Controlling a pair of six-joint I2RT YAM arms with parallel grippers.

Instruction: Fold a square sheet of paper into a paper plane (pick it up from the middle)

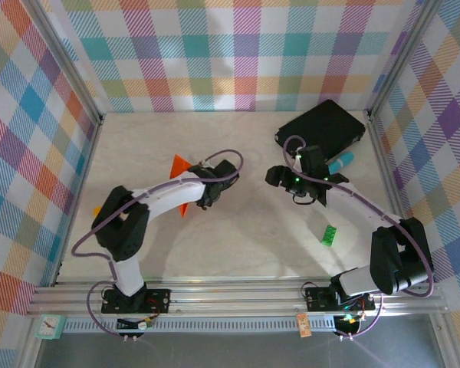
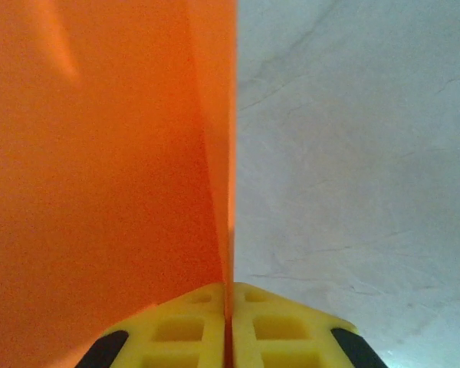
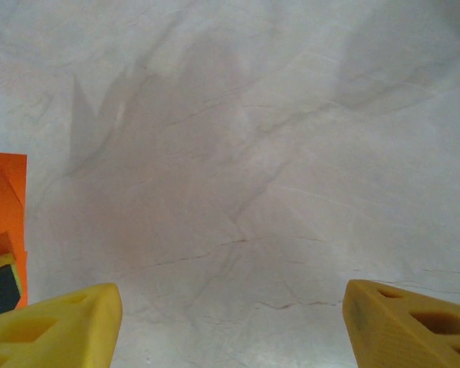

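The orange paper plane [image 1: 181, 165], a folded pointed shape, stands on edge left of centre, partly hidden by the left arm. My left gripper [image 1: 210, 192] is shut on it. In the left wrist view the yellow fingers [image 2: 176, 333] meet with a thin orange edge pinched in the seam, at my left gripper [image 2: 230, 326]; the paper plane [image 2: 100, 153] rises as a wide orange face with a centre fold. My right gripper [image 1: 280, 178] hovers open to the right of the paper, apart from it. Its fingers [image 3: 54, 326] stand wide over bare table, and the paper plane [image 3: 4, 203] shows at the left edge.
A black rectangular pad [image 1: 320, 125] lies at the back right, with a teal cylinder [image 1: 341, 163] just in front of it. A small green block [image 1: 330, 234] sits near the right arm. A small yellow piece [image 1: 97, 209] lies by the left wall. Checked walls close in three sides.
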